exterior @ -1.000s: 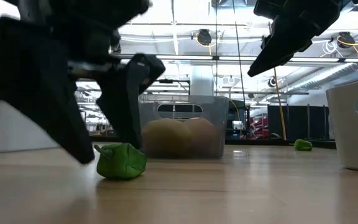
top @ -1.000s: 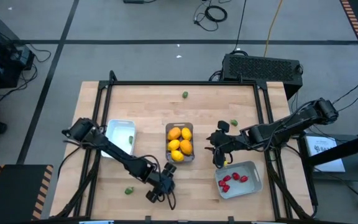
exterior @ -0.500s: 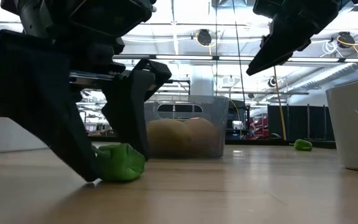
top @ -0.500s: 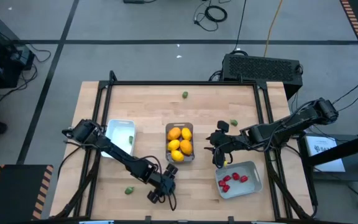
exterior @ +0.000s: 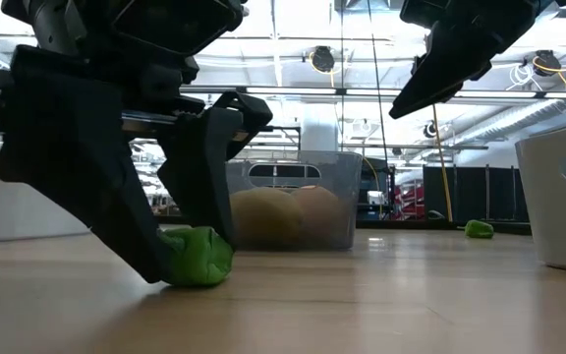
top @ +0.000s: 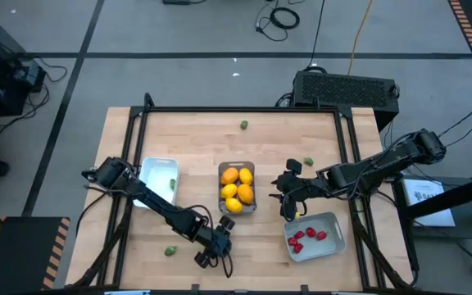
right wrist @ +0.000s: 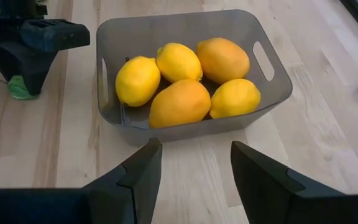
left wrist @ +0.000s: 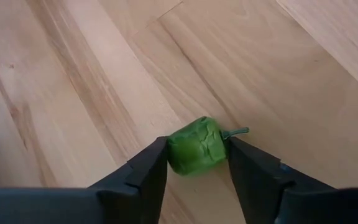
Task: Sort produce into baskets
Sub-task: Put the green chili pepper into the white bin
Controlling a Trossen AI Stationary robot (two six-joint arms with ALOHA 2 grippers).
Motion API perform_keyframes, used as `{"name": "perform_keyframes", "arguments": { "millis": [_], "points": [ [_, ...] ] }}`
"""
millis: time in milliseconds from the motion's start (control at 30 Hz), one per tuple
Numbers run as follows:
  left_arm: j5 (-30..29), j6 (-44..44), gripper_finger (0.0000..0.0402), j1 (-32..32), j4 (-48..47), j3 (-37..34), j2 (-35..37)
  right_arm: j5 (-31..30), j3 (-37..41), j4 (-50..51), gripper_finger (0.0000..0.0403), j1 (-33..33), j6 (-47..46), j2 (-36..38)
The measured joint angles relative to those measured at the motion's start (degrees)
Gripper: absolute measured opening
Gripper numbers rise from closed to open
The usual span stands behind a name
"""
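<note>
Lower centre of the high view: left tool [top: 212, 250] down on the surface [top: 195, 139], fingers [left wrist: 148, 171] pinching a small green pepper-like piece [left wrist: 197, 147] that rests on the wood. Right tool [top: 288, 215] hangs spread, empty, between the clear bin of lemons [top: 237, 188] and the grey-blue tray of strawberries [top: 313, 235].

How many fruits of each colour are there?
Rounded yellow and orange lemon-like fruits: 5
Small red strawberry-like pieces: 5
Small green pieces: 5, one between the left gripper's jaws
Total: about 15
</note>
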State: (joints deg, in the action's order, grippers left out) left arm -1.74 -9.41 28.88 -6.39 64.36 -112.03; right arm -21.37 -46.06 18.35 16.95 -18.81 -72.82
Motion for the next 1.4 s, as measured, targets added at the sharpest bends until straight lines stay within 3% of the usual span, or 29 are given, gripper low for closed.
{"name": "perform_keyframes", "arguments": {
  "millis": [267,367,567,800,900,1133,1400],
  "points": [
    [-0.03,2.44,0.013,0.0,-0.61,0.03,0.47,0.26,0.0,-0.07,0.0183,0.02,-0.04,0.0],
    [-1.68,6.11,0.0129,-0.19,-6.43,1.45,3.08,0.26,0.0,-0.07,0.0183,0.02,-0.04,0.0],
    [-6.0,13.55,0.0128,-1.76,-29.68,4.91,12.63,0.26,0.0,-0.11,0.0183,0.02,-0.04,0.0],
    [-10.57,31.45,0.0128,-3.99,-62.64,4.98,26.57,0.24,0.0,-0.15,0.0183,0.02,-0.04,0.0],
    [-13.23,39.38,0.0128,-4.99,-71.74,4.64,31.42,0.24,0.0,-0.19,0.0183,0.02,-0.02,0.0],
    [-17.66,49.89,0.0137,-5.7,-78.91,1.63,38.05,0.36,0.0,-0.11,0.0183,0.02,-1.15,0.0],
    [-13.94,53.99,0.0215,-7.0,-83.26,-3.61,38.62,0.48,0.0,0.15,0.0183,0.65,-1.25,0.0]
  ]
}}
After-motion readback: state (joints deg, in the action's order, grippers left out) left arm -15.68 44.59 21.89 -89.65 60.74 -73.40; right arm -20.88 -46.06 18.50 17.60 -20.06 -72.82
